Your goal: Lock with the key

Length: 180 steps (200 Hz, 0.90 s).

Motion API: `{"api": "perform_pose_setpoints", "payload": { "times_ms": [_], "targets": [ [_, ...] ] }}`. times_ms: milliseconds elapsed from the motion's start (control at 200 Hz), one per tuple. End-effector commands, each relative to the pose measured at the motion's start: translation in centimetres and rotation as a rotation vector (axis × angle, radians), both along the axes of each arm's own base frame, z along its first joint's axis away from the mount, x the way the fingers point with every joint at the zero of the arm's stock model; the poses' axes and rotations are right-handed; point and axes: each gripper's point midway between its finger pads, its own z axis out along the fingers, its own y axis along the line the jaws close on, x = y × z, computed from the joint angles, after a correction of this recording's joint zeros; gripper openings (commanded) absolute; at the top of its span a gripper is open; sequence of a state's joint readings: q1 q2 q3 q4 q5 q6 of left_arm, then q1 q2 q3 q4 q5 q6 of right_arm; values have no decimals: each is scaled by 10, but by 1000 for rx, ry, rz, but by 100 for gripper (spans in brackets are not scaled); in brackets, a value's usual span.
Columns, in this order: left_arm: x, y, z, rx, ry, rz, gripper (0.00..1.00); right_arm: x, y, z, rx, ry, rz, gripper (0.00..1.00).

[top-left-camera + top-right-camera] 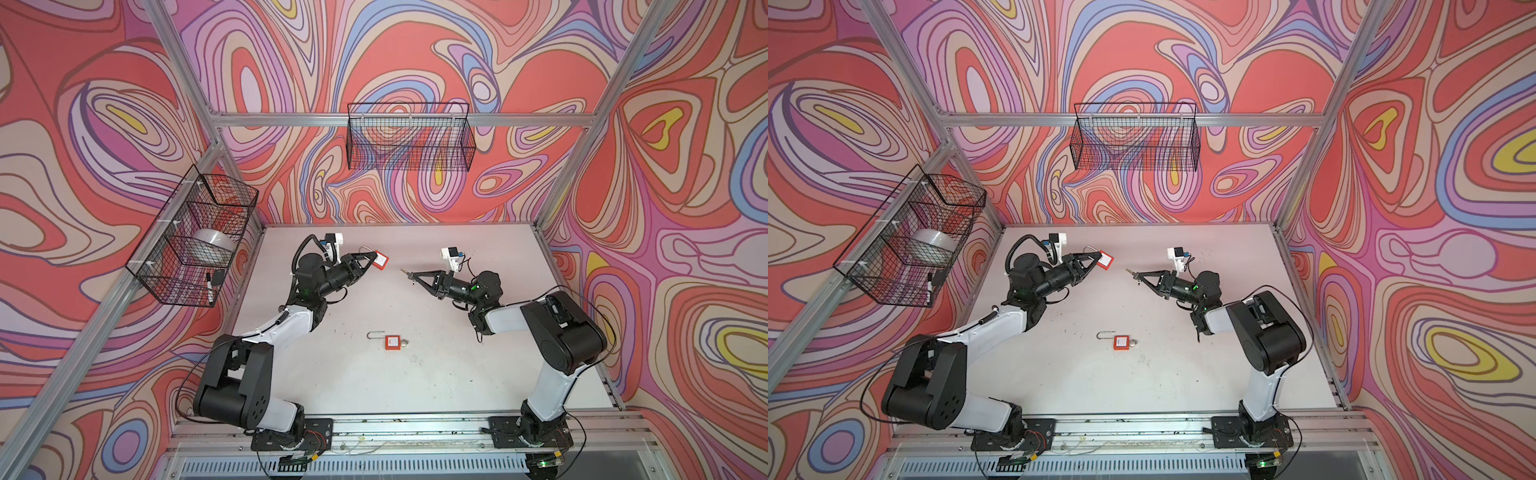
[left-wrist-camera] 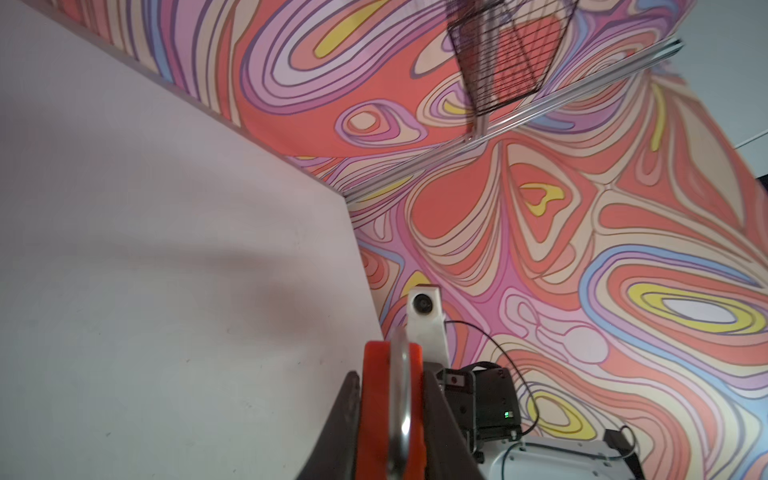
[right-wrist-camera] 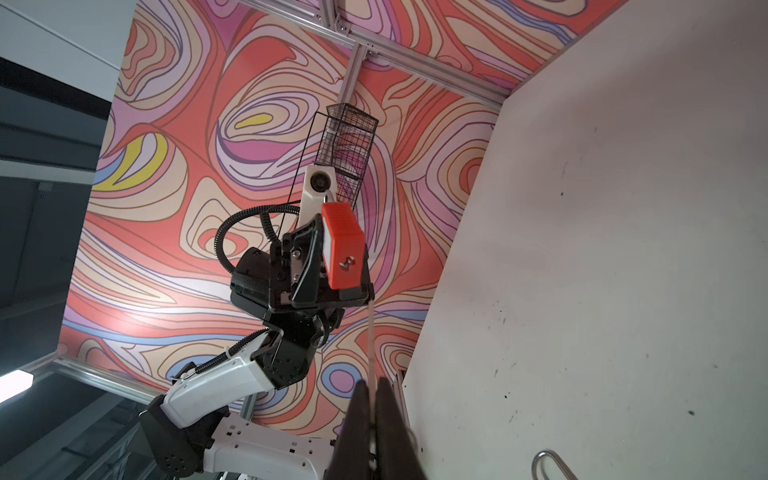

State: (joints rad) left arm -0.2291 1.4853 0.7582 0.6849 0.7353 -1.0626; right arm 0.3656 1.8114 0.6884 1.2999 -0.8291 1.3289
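In both top views, we saw the left gripper [image 1: 371,261] [image 1: 1094,262] raised over the upper left part of the white table [image 1: 457,374] [image 1: 1183,374]. Its jaws pinched a red padlock [image 1: 381,259] [image 1: 1106,260] by the body. The right gripper [image 1: 411,274] [image 1: 1138,275] faced it from the right of the frame. Its jaws were pressed together on a small key [image 1: 404,271] [image 1: 1130,271] that pointed left toward the padlock, with a clear gap between the two. Lower, near the middle of the table, a second red padlock [image 1: 391,342] [image 1: 1121,343] lay flat. Its shackle pointed left, and a small metal ring sat at its right end. A wire basket [image 1: 409,137] [image 1: 1136,141] hung on the back wall.

In the left wrist view, the red padlock [image 2: 374,415] sat clamped between the left gripper's dark fingers [image 2: 338,436], and its steel shackle [image 2: 400,395] showed edge-on along the middle. Beyond it stood the right arm's white wrist camera [image 2: 424,309]. We could not make out the key there.

In the right wrist view, the right gripper [image 3: 372,390] had its fingers [image 3: 357,432] shut tight on the key's thin pale blade [image 3: 371,345]. The blade pointed at the red padlock [image 3: 343,249], whose keyhole [image 3: 347,263] faced this camera. The second red padlock showed only as a steel loop [image 3: 548,463] on the table.
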Motion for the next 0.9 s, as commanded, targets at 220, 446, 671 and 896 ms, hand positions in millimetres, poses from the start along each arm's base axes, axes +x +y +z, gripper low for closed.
{"api": "perform_pose_setpoints", "payload": {
  "times_ms": [220,446,671,896],
  "targets": [
    [-26,-4,-135,270,313,-175,0,6,-25,-29,-114,94,-193,0],
    [-29,-6,-169,307,389,-217,0,3,-31,-60,-190,243,-251,0],
    [-26,-5,-189,338,423,-229,0,-3,-24,-60,-215,261,-249,0],
    [-25,-3,-203,377,449,-235,16,-2,-23,-56,-221,263,-259,0]
  ]
}}
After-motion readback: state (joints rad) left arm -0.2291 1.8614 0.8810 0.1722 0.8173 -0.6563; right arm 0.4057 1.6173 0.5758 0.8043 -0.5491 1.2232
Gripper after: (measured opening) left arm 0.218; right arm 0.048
